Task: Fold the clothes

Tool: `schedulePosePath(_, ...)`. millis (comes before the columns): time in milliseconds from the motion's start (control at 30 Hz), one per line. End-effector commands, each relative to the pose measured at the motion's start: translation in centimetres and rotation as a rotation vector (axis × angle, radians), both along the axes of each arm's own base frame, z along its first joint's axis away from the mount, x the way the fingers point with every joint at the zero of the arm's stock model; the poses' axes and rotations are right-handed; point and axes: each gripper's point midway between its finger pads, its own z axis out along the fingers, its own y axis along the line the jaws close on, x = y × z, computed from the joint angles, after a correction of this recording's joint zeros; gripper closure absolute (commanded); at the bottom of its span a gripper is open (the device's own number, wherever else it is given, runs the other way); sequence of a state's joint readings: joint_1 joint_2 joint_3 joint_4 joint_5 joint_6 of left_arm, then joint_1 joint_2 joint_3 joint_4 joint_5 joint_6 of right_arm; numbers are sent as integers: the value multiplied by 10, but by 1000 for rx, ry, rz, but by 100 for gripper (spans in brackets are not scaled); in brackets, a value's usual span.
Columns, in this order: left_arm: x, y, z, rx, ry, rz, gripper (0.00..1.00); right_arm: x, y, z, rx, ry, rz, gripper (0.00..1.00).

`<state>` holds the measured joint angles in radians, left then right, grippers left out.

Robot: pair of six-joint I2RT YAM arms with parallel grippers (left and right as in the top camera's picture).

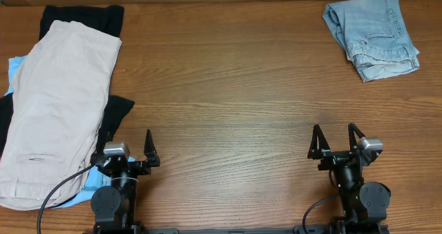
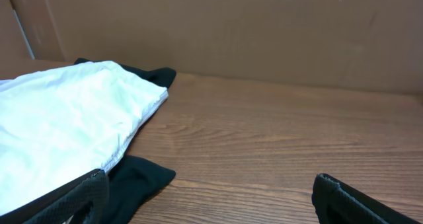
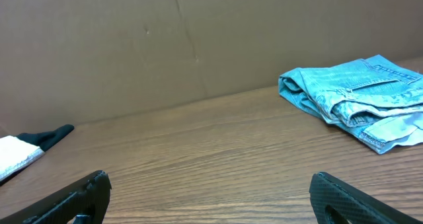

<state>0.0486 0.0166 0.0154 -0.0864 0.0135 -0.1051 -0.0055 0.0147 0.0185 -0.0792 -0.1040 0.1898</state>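
You have a folded pair of jeans [image 1: 373, 37] at 2 o'clock on the table [image 1: 228, 89], well apart from both arms; a cardboard wall [image 2: 264, 32] stands at 12. Both arms sit low at 6 o'clock, fingers aimed toward 12; the left gripper [image 1: 128, 143] is spread wide; the right gripper [image 1: 334, 134] is spread too. The beige trousers [image 1: 59, 110] lie at 9 o'clock, over a black garment [image 1: 83, 16] and a light blue garment [image 1: 17, 61], just beside your left gripper; their long axis runs 7 to 1.
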Motion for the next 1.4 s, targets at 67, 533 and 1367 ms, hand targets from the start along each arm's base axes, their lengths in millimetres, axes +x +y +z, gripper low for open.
schedulePosePath(67,0,3,0,-14,-7,17,0,0,0,-2,1,-3,-1,0)
schedulePosePath(533,0,3,0,-14,-7,17,0,0,0,-2,1,-3,-1,0)
schedulePosePath(1367,0,5,2,65,-13,17,0,0,2,11,1,-56,12,0)
